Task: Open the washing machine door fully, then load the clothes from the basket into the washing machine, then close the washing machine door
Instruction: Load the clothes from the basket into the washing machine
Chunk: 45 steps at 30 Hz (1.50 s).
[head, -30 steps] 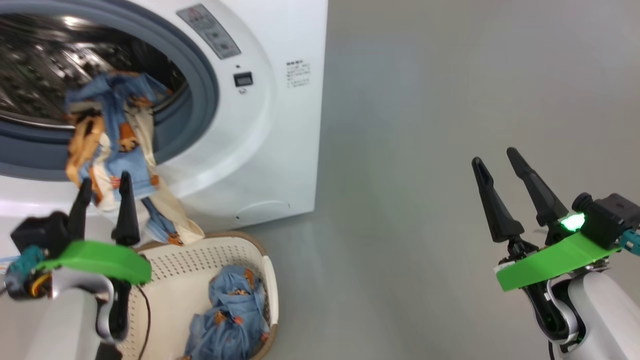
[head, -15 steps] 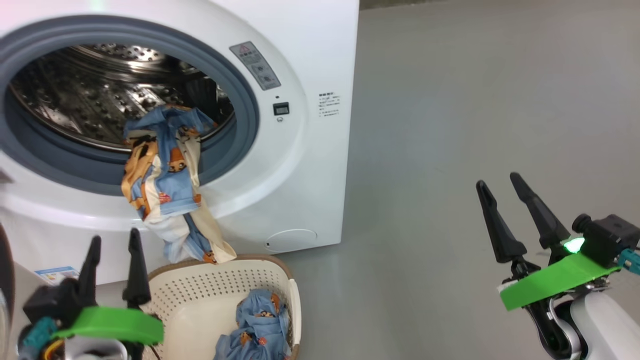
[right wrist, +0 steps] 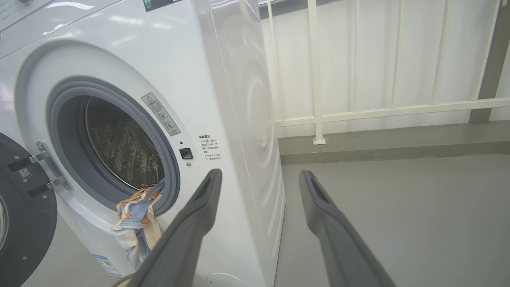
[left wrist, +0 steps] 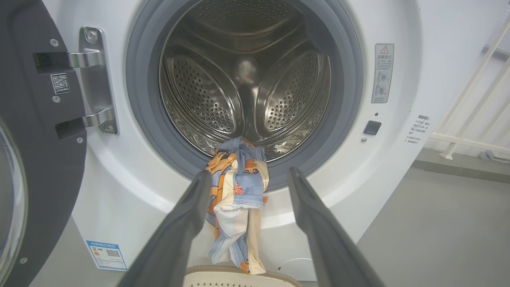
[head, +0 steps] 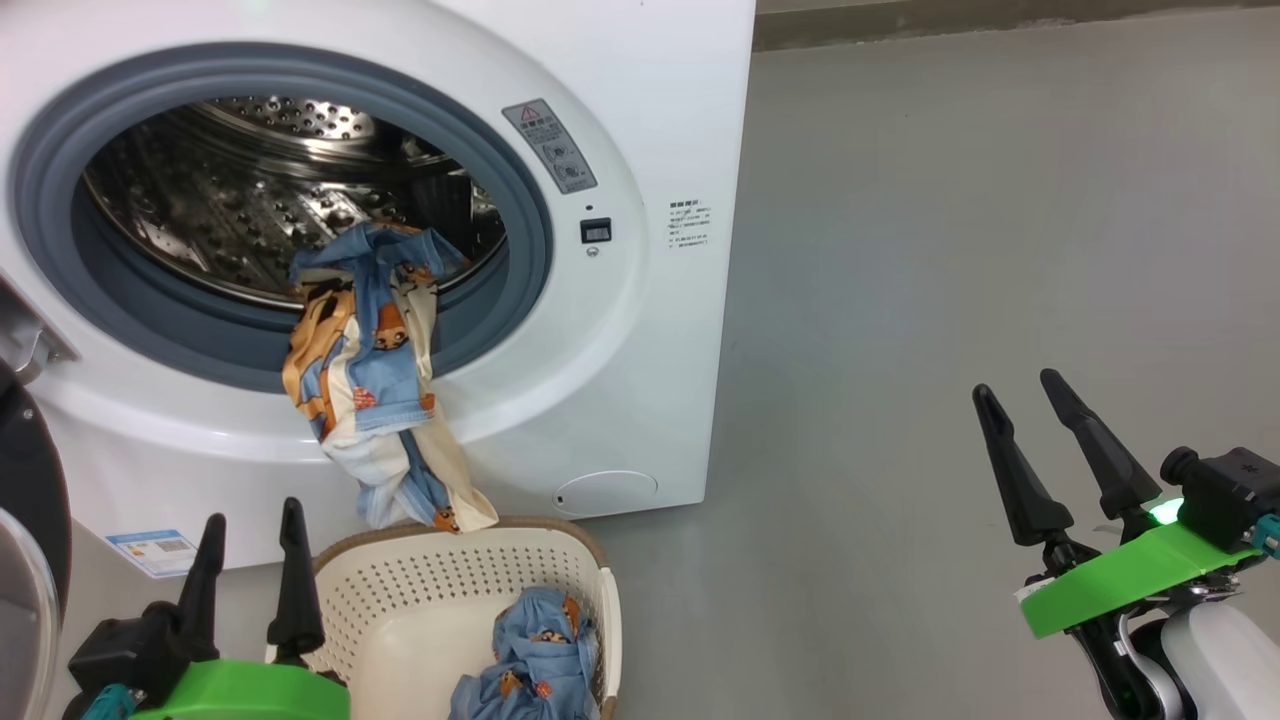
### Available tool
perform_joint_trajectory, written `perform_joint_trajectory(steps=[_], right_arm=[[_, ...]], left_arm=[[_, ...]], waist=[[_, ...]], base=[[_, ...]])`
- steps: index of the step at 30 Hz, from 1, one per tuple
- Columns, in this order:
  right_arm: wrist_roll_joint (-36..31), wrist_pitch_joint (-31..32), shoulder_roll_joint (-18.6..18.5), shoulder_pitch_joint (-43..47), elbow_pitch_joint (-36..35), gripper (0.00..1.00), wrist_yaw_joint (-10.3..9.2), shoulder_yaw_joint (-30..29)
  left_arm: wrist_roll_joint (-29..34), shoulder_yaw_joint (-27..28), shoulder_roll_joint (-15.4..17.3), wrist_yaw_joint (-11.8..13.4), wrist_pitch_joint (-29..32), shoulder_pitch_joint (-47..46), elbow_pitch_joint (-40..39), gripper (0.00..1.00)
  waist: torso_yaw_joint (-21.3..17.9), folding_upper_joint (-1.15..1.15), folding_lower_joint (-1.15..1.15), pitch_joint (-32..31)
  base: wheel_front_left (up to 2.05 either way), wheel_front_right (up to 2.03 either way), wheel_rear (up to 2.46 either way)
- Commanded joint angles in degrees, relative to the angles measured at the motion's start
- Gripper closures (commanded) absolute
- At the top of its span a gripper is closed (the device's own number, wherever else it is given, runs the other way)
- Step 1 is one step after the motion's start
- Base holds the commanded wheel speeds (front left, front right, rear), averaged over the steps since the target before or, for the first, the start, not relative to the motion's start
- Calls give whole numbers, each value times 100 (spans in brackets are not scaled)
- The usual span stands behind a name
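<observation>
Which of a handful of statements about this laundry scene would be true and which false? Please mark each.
1. The washing machine door stands open. True.
2. A hanging garment droops out of the washing machine toward the basket. True.
3. The basket is empty. False: a blue garment lies in it.
4. The left gripper grips the hanging garment. False: its fingers are apart, holding nothing.
5. The right gripper is open and holds nothing. True.

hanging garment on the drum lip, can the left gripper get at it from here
Probably yes. The left gripper is open, and its wrist view shows the hanging garment straight ahead with nothing in front of it; the basket sits lower.
</observation>
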Motion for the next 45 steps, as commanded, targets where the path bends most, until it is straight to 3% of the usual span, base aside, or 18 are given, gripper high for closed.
perform_joint_trajectory(steps=[1, 36, 45], right_arm=[[-3, -46, -103, -59, -99, 0, 26, 33], [-10, -46, 8, -98, -61, 0, 26, 47], [-3, -46, -30, -183, -135, 0, 26, 85]], left_arm=[[69, 229, 94, 37, -37, -54, -216, 0], [-44, 175, 62, -18, 18, -200, 77, 0], [-200, 130, 78, -86, 193, -553, 523, 0]], waist=[[-1, 0, 0, 19], [-59, 0, 0, 80], [-130, 0, 0, 426]], base=[[0, 0, 0], [0, 0, 0], [0, 0, 0]])
